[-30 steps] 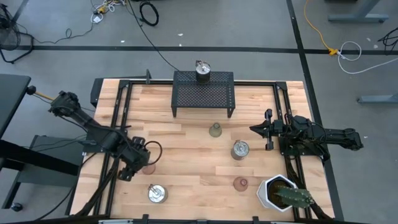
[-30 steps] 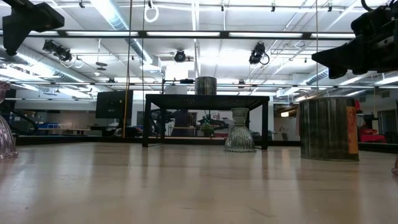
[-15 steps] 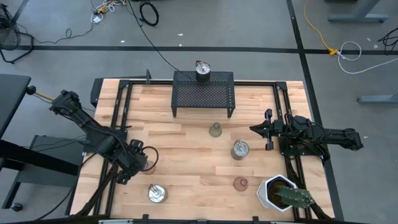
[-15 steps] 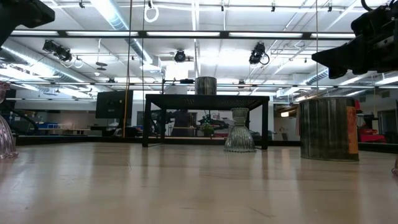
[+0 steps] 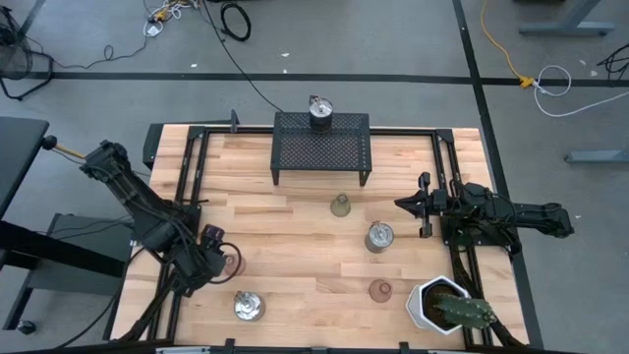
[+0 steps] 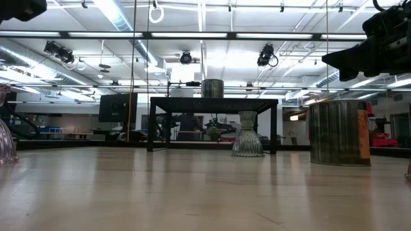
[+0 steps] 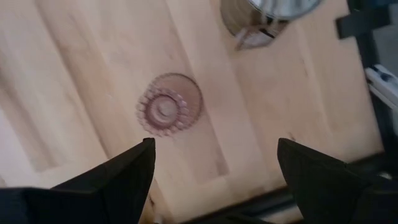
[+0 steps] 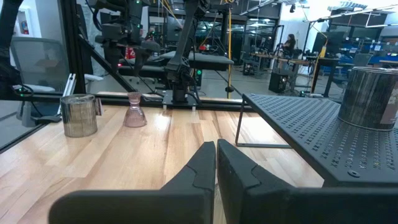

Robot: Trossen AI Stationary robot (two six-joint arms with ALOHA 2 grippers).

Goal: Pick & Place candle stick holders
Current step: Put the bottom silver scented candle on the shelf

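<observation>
The wooden table (image 5: 295, 231) carries everything, with the black mesh rack (image 5: 321, 146) standing at its far edge and 1 silvery holder (image 5: 320, 112) on the rack's back rim. The left arm reaches in from the table's left side, and its left gripper (image 5: 218, 258) hangs above a pink glass holder (image 7: 169, 111) with the 2 fingers (image 7: 121, 174) spread wide to either side and nothing between them; the cup stands on the wood, apart from both fingers. The right arm waits at the right edge, its right gripper (image 5: 405, 205) pointing toward the middle, fingers pressed together and empty. A white hexagonal pot (image 5: 432, 300) with a cactus sits at the near right corner. Of the 2 other silvery holders, 1 (image 5: 379, 236) stands right of centre and 1 (image 5: 249, 306) near the front edge, just beside the pink cup under the left gripper. The olive-green glass holder (image 5: 340, 206) stands in front of the rack, and a 2nd pink holder (image 5: 379, 290) sits near the front, just left of the pot.
</observation>
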